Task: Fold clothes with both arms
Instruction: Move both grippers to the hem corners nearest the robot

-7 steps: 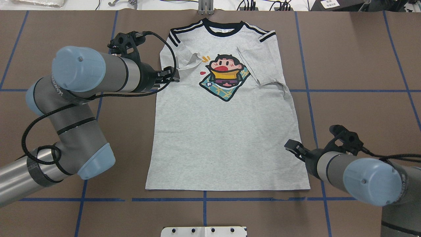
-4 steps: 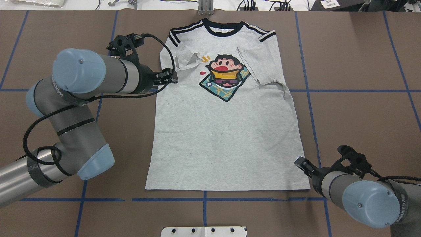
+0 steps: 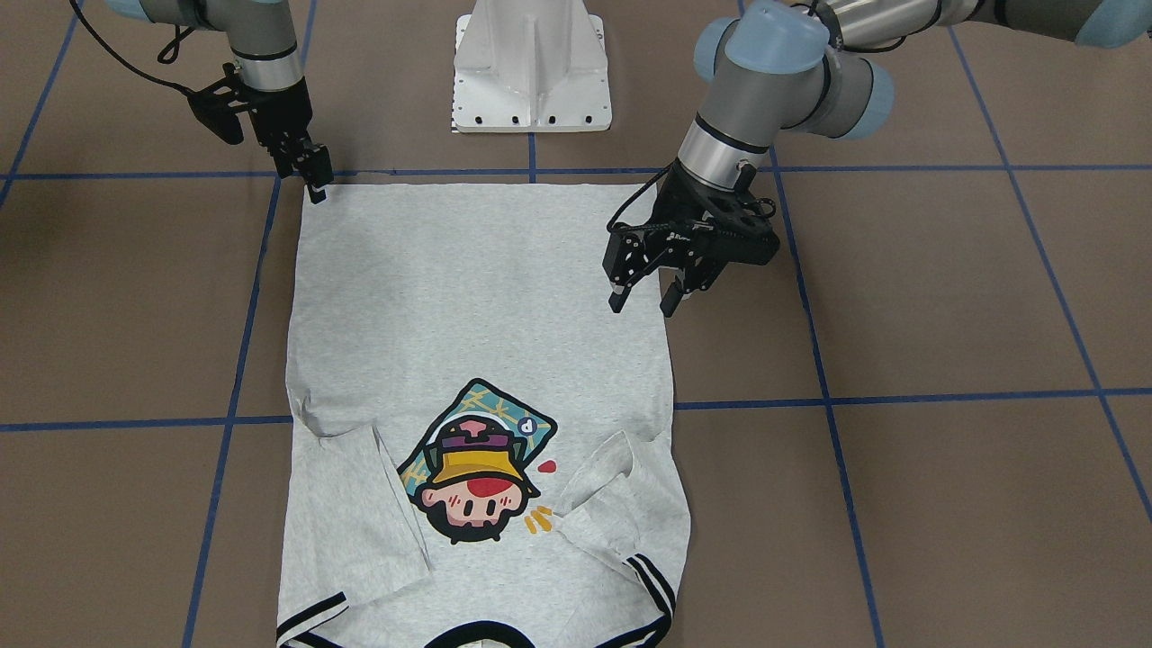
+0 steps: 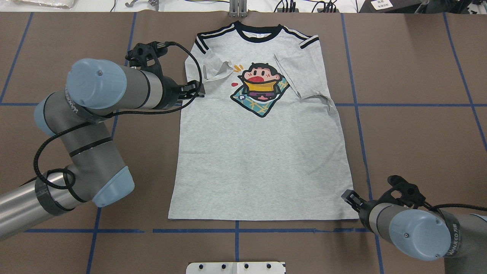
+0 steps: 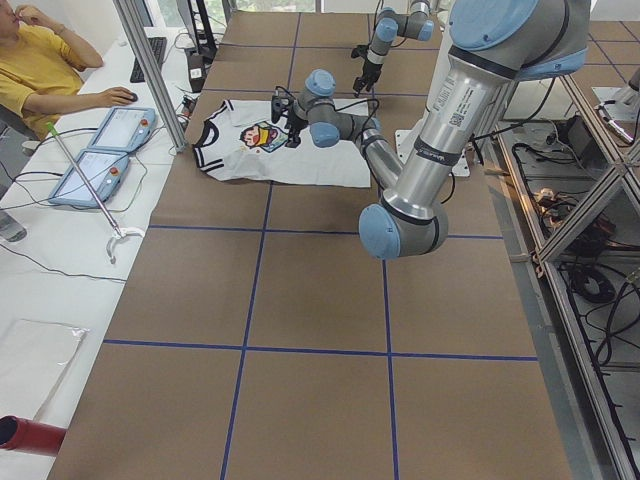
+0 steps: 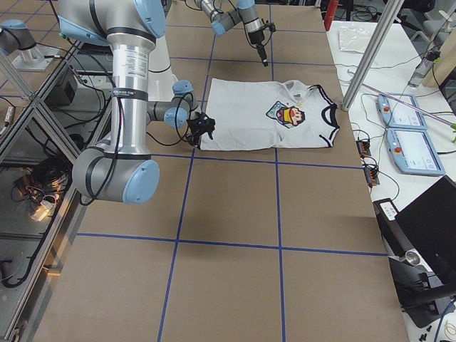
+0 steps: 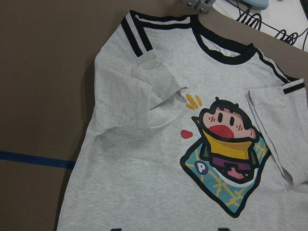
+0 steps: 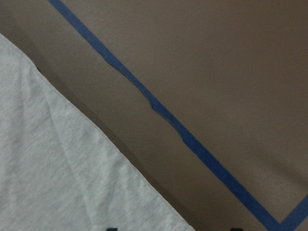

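Note:
The grey T-shirt (image 4: 258, 160) lies flat on the table, print up, collar at the far side, both sleeves folded in over the chest. It also shows in the front view (image 3: 468, 288). My left gripper (image 4: 199, 89) is open and empty, hovering over the shirt's left edge below the folded sleeve; the front view shows its jaws (image 3: 642, 308) apart. My right gripper (image 4: 347, 196) is low at the shirt's near right hem corner, seen also in the front view (image 3: 317, 187). Its wrist view shows the hem edge (image 8: 48, 183) and two separated fingertips, so it is open.
The white pedestal (image 3: 531, 63) stands at the near table edge by the hem. Blue tape lines (image 4: 236, 230) cross the brown table. An operator (image 5: 40, 60) and teach pendants (image 5: 100, 150) are beyond the collar end.
My right gripper has moved back toward the robot along the shirt's right edge to the hem corner. My left gripper has barely moved, staying open.

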Controlling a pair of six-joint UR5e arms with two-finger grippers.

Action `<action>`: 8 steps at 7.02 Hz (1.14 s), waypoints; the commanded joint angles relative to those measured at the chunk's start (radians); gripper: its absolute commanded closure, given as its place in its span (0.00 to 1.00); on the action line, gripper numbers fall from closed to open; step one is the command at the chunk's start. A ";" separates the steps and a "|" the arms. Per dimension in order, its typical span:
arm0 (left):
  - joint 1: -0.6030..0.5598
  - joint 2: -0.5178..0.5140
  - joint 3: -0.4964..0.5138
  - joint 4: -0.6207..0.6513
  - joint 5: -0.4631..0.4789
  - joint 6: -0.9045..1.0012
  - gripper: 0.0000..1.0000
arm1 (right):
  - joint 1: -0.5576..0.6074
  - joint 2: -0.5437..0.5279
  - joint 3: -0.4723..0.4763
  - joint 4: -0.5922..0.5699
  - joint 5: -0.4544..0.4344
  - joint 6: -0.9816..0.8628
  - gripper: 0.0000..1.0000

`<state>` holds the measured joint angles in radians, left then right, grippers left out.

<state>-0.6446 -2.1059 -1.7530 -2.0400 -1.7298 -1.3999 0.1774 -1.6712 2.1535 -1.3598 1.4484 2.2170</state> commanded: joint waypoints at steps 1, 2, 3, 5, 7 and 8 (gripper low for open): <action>0.002 0.001 0.006 0.000 0.006 0.001 0.27 | -0.006 0.002 -0.010 0.001 0.010 0.001 0.19; 0.002 0.001 0.007 0.000 0.006 -0.001 0.27 | -0.015 0.002 -0.021 0.001 0.021 0.000 0.20; 0.000 0.001 0.010 0.000 0.006 -0.001 0.27 | -0.022 0.004 -0.023 0.002 0.024 0.000 0.20; 0.002 0.001 0.020 0.000 0.007 -0.001 0.26 | -0.029 -0.001 -0.049 0.080 0.030 0.000 0.26; 0.000 0.003 0.021 0.000 0.007 -0.001 0.26 | -0.029 0.002 -0.057 0.090 0.030 0.000 0.51; 0.000 0.007 0.020 0.000 0.007 -0.001 0.25 | -0.027 0.002 -0.055 0.090 0.030 0.000 0.64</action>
<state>-0.6440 -2.1024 -1.7328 -2.0402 -1.7227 -1.4001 0.1490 -1.6693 2.0978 -1.2738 1.4785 2.2166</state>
